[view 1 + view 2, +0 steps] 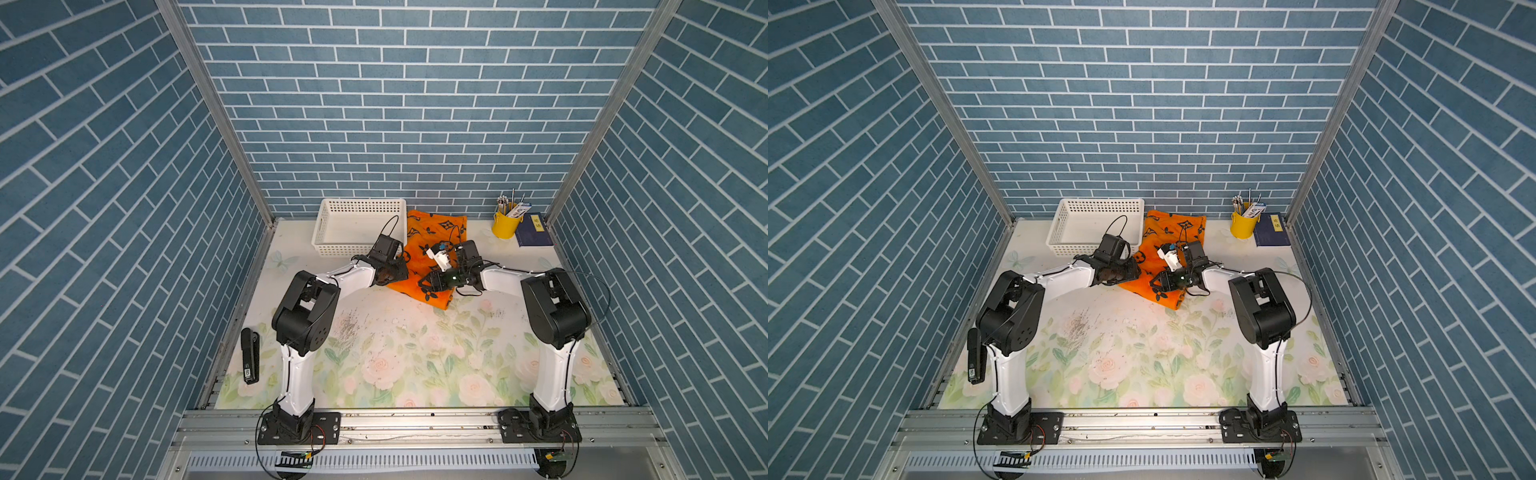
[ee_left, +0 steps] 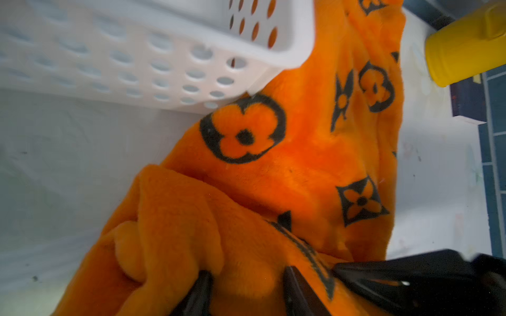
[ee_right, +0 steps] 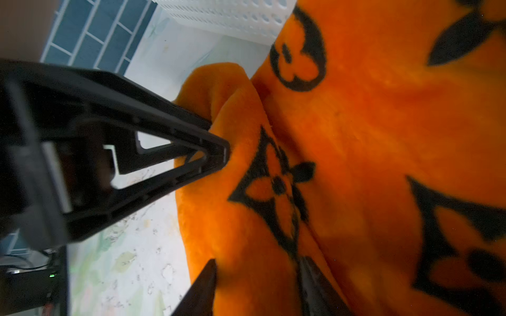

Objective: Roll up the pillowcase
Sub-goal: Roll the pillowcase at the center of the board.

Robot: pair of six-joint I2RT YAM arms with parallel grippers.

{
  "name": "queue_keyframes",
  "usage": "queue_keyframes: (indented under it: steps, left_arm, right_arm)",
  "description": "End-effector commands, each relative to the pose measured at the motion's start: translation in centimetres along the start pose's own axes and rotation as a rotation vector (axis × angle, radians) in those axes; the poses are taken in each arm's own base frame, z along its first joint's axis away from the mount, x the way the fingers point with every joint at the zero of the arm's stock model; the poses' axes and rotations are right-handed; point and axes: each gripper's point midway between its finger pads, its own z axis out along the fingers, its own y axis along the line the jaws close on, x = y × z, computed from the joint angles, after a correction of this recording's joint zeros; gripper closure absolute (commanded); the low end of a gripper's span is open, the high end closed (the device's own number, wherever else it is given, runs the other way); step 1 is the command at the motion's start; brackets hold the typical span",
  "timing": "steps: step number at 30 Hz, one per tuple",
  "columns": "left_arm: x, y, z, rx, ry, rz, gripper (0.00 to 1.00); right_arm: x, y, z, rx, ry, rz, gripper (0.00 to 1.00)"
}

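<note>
Rolling is only begun: the pillowcase point(image 1: 428, 257) lies long and rumpled on the worktop point(image 1: 415, 353) beside the white basket point(image 1: 357, 226), its near end bunched between the half-spread jaws of the left gripper point(image 2: 246, 290), while the right gripper point(image 3: 257, 287) stands spread over the cloth, holding nothing.

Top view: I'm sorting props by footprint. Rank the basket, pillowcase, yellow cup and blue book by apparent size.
1. white basket and orange pillowcase: similar, the pillowcase partly hidden by the arms, so unranked.
2. blue book.
3. yellow cup, close to the book.
</note>
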Motion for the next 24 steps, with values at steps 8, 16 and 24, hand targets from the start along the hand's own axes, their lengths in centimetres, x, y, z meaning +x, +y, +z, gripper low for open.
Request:
queue_keyframes:
  steps: [8,16,24]
  left_arm:
    - [0.9,0.6,1.4,-0.019,0.045,-0.02,0.51]
    - [0.8,0.4,1.1,-0.017,0.044,-0.015,0.51]
    - [-0.9,0.6,-1.4,-0.027,-0.005,-0.024,0.5]
  right_arm:
    - [0.0,2.2,-1.5,0.472,-0.08,-0.516,0.13]
    - [1.1,2.0,1.6,0.579,-0.039,-0.726,0.16]
    - [2.5,2.8,2.3,0.504,0.007,-0.689,0.66]
